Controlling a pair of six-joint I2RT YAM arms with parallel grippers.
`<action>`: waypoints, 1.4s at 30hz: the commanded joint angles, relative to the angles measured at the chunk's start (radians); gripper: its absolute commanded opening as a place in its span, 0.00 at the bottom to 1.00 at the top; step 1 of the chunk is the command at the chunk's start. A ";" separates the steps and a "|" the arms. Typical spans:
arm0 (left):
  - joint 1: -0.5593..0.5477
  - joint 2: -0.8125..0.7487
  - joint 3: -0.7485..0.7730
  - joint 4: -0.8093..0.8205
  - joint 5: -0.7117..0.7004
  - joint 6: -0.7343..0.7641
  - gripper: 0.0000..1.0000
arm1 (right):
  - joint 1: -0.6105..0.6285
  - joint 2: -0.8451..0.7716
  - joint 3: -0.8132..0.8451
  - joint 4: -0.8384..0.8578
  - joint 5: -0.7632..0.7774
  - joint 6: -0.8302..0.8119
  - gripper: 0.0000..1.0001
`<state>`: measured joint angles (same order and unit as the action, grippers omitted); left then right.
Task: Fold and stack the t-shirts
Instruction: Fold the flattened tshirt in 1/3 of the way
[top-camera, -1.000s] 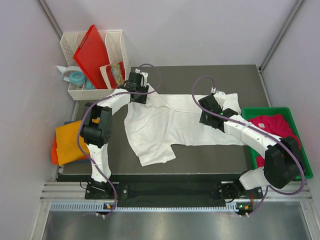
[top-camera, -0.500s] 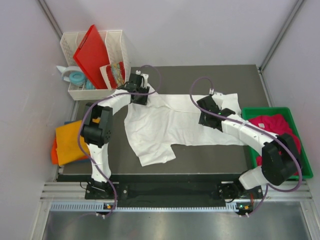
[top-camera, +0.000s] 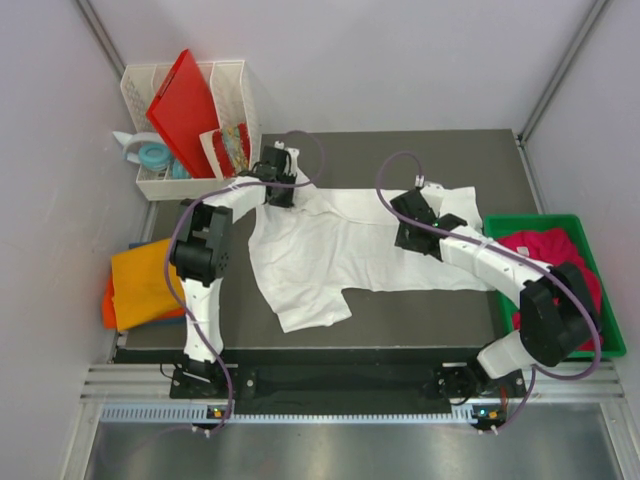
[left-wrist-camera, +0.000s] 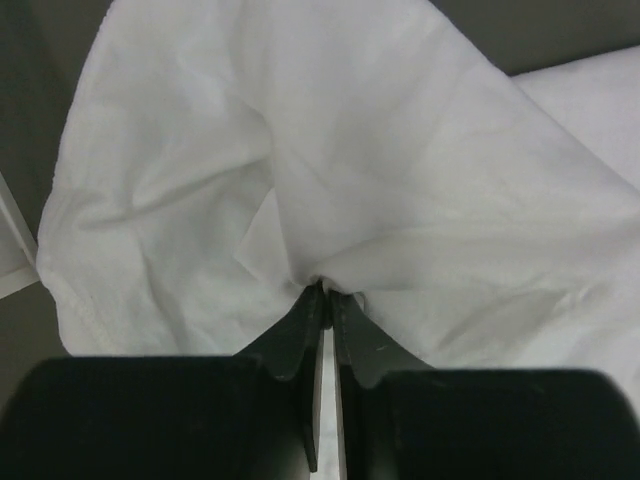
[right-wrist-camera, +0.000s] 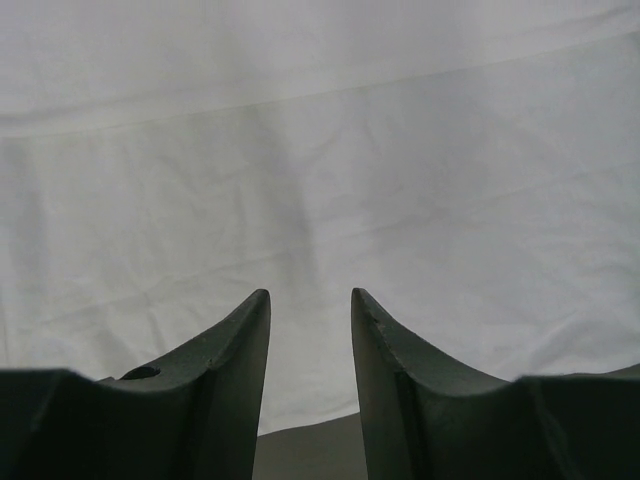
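Observation:
A white t-shirt (top-camera: 340, 250) lies spread on the dark table. My left gripper (top-camera: 278, 192) is at its far left sleeve and is shut on a pinch of the white cloth (left-wrist-camera: 330, 180); the fingertips meet at the fold (left-wrist-camera: 327, 292). My right gripper (top-camera: 412, 225) hovers over the shirt's right part, jaws open and empty, with white cloth (right-wrist-camera: 320, 150) below them. A magenta-pink t-shirt (top-camera: 550, 255) lies in the green bin. An orange t-shirt (top-camera: 140, 285) lies at the table's left edge. The blue shirt shows from under the orange one.
A white basket (top-camera: 235, 85) at the far left holds a rigid red board (top-camera: 185, 105) and small items. The green bin (top-camera: 575, 222) stands at the right table edge. Grey walls close in on both sides.
The left arm's elbow has swung a little toward the far side while its gripper keeps the sleeve. The right gripper has shifted slightly left over the shirt.

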<state>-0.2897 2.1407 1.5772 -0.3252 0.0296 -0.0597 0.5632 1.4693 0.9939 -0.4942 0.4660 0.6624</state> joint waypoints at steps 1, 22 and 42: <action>0.007 -0.025 0.009 0.026 0.013 -0.009 0.03 | 0.018 0.017 0.046 0.026 0.008 -0.006 0.37; 0.006 -0.361 -0.210 -0.118 0.055 0.018 0.00 | 0.069 0.020 0.035 0.080 -0.013 0.026 0.36; -0.016 -0.482 -0.316 -0.236 0.096 0.023 0.00 | 0.086 -0.044 -0.055 0.101 -0.007 0.077 0.36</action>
<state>-0.3042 1.7130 1.2205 -0.5369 0.1139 -0.0319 0.6258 1.4696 0.9409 -0.4286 0.4503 0.7147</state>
